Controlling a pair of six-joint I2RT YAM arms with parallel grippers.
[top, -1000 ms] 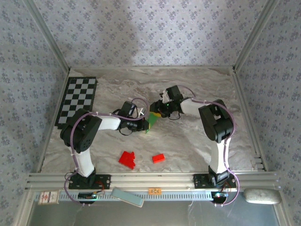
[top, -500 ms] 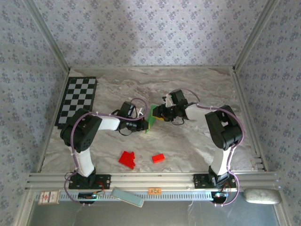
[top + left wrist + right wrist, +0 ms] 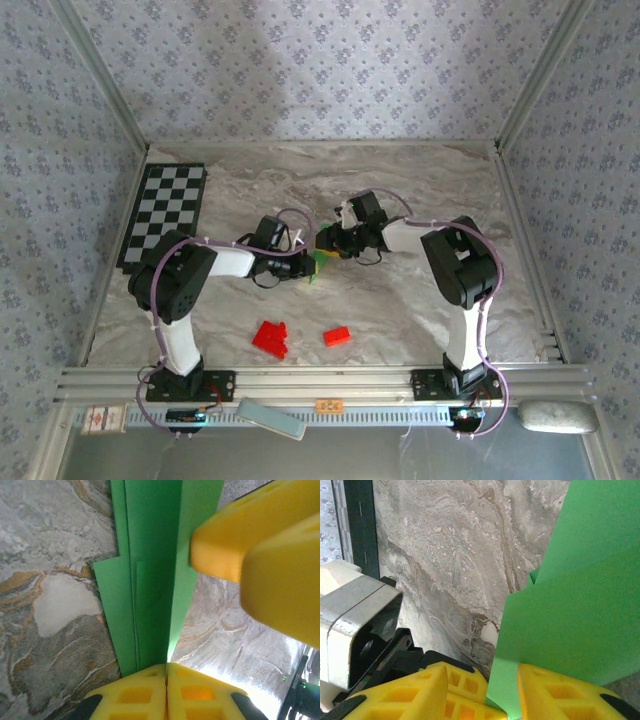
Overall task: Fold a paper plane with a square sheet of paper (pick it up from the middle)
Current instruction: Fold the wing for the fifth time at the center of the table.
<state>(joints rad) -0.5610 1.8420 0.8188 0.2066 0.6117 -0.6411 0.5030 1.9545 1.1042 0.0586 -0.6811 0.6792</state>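
Note:
The square sheet of paper [image 3: 318, 258] is bright green and folded into long narrow layers [image 3: 150, 570]. It stands up off the marble table between the two arms. My left gripper [image 3: 300, 263] is shut on its lower edge, and the yellow jaws [image 3: 166, 672] meet with the paper pinched in the seam. My right gripper [image 3: 330, 243] comes in from the right, and its yellow fingers [image 3: 260, 555] sit beside the paper's far side. In the right wrist view its jaws [image 3: 487, 700] stand apart, with a flap of the green paper [image 3: 580, 600] between them.
Two small red blocks [image 3: 270, 338] [image 3: 337, 336] lie near the front of the table. A black-and-white checkered board [image 3: 165, 212] lies at the back left. Metal frame rails and patterned walls close in the table on all sides.
The right arm's elbow swung out to the right and came back, while its gripper moved slightly toward the front against the paper. The left arm and the paper stayed put.

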